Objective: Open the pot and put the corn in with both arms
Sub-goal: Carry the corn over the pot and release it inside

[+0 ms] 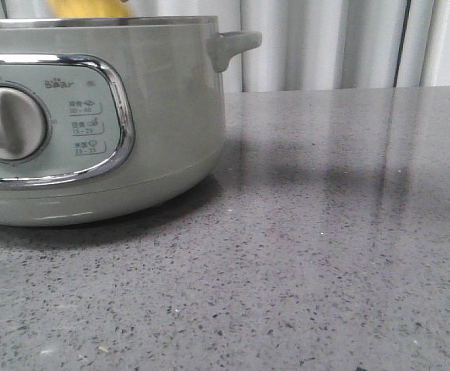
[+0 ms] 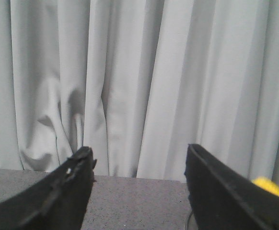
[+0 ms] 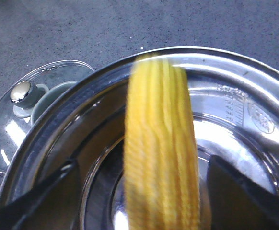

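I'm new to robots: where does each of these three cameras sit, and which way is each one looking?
Front view: low at table height, facing forward at the round sage-green electric pot on the grey speckled table; no arm shows.
Left wrist view: on the left arm, facing the white curtain; the open left gripper shows.
Right wrist view: on the right arm, looking down into the pot beside a glass lid; the right gripper shows.
Shared: the yellow corn cob appears in all three.
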`<state>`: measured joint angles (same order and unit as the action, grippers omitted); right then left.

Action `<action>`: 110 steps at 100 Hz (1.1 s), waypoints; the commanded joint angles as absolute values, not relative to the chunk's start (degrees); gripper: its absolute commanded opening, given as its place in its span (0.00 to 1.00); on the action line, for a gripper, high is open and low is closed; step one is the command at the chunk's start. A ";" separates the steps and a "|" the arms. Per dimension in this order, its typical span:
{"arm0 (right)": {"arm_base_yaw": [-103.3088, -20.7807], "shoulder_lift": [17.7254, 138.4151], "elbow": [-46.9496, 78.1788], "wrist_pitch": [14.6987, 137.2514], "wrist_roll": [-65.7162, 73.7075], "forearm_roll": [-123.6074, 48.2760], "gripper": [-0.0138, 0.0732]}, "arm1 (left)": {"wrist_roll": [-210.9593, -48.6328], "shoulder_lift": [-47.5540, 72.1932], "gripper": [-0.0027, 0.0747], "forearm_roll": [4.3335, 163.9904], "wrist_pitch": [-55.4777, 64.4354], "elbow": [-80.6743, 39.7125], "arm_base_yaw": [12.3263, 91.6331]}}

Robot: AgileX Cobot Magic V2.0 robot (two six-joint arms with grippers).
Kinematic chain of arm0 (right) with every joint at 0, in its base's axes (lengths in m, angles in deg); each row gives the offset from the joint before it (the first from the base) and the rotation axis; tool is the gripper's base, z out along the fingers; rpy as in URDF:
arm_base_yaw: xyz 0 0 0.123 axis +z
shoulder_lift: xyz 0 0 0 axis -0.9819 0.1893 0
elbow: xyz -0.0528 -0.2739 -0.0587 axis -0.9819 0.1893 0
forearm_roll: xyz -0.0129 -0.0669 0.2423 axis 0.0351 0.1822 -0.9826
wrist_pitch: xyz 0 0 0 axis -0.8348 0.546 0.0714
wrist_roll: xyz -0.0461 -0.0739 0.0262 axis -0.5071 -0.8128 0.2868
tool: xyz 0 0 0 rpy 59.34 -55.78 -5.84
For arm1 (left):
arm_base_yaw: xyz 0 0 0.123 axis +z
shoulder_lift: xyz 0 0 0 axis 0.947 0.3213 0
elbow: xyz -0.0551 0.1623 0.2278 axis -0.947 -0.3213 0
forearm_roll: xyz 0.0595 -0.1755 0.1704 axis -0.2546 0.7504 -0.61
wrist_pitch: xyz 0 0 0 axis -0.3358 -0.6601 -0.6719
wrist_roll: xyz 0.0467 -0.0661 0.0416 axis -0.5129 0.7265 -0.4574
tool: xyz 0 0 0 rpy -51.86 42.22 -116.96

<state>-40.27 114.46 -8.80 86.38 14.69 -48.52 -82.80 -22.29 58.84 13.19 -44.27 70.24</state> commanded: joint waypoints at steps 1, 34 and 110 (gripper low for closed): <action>-40.40 110.97 -11.21 83.36 13.81 -48.78 0.80 | -82.45 -21.86 0.55 59.20 17.00 -42.43 69.79; -41.17 97.65 -10.87 88.26 13.81 -36.81 0.50 | -82.52 -27.44 0.34 59.02 8.52 -42.43 69.79; -48.82 38.53 35.99 83.70 14.71 -20.66 0.11 | -113.14 -34.36 0.01 90.65 -10.00 -43.30 67.64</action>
